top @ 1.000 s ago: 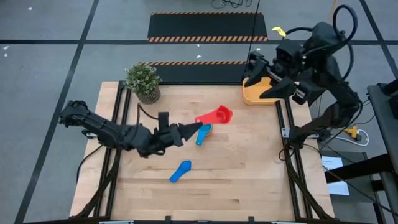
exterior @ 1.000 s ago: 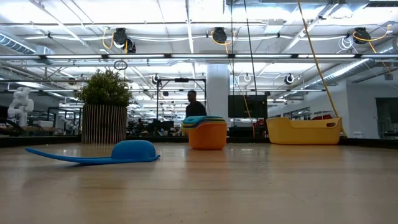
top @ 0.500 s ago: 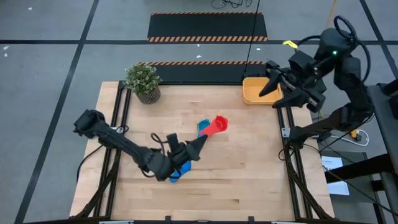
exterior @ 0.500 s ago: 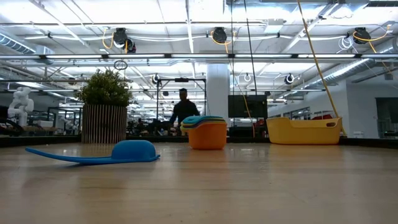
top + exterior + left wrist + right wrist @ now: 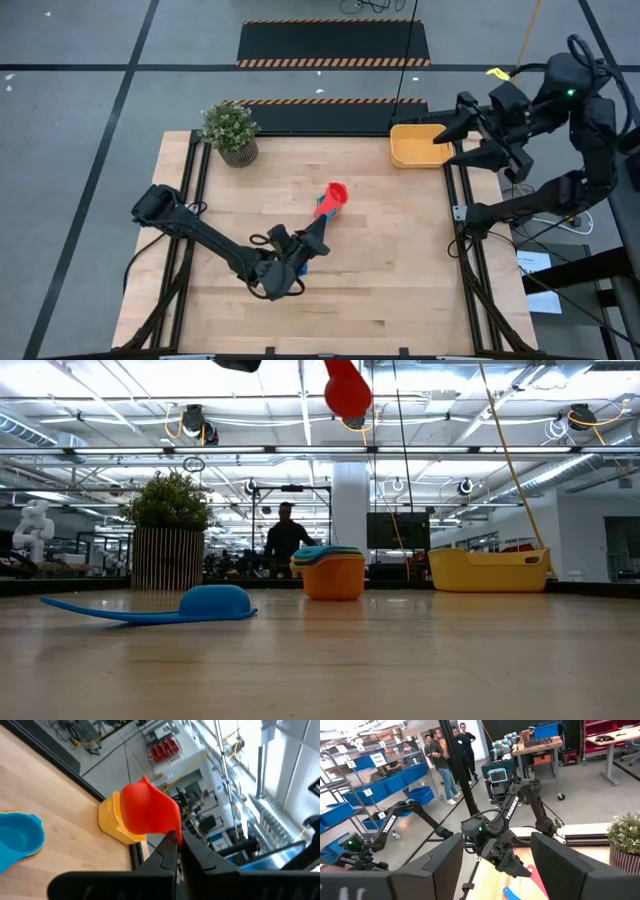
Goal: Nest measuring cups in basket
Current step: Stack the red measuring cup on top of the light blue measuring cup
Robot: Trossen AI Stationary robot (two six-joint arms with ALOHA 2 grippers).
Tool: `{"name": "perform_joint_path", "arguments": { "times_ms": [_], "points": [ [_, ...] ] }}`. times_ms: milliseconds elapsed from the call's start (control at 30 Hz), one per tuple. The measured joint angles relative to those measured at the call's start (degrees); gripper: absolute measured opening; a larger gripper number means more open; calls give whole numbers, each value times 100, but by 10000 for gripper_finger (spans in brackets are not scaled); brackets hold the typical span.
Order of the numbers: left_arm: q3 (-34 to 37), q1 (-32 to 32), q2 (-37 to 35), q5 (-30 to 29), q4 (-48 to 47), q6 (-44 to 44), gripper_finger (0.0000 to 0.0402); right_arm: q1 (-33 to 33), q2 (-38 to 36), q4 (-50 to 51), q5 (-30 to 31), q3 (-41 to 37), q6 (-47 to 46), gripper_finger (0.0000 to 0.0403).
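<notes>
I read the left gripper (image 5: 175, 842) with its jaws closed on the handle of the red measuring cup (image 5: 335, 196), holding it raised clear of the bench (image 5: 400, 270), well apart from the basket (image 5: 415, 148). The stack of nested cups (image 5: 331, 572) stands on the bench under the red cup, with the blue cup (image 5: 190, 605) lying upside down farther from the basket. The right gripper (image 5: 470, 128) hangs high above the bench, jaws spread wide and empty.
</notes>
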State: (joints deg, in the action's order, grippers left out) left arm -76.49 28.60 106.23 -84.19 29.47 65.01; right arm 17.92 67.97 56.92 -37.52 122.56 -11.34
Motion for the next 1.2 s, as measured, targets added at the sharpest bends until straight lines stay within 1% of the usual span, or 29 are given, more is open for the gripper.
{"name": "perform_joint_path", "arguments": {
  "times_ms": [100,267,433,633,900,1033,1200],
  "points": [
    [0,-30,86,-166,-55,296,6,1,-46,12,0,0,89,226],
    [0,-140,333,-347,-34,911,6,2,-53,93,28,0,702,226],
    [0,-389,709,-533,38,1428,6,1,-36,155,39,0,1118,226],
    [2,-646,1029,-542,108,1620,6,2,-37,171,42,0,1449,226],
    [2,-810,1056,-552,-125,1626,6,1,-37,176,35,0,1643,226],
    [2,-809,1084,-503,-188,1820,6,1,-17,170,48,0,1793,226],
    [2,-772,1167,-450,-296,2187,6,2,47,163,576,0,1817,226]
  ]
}}
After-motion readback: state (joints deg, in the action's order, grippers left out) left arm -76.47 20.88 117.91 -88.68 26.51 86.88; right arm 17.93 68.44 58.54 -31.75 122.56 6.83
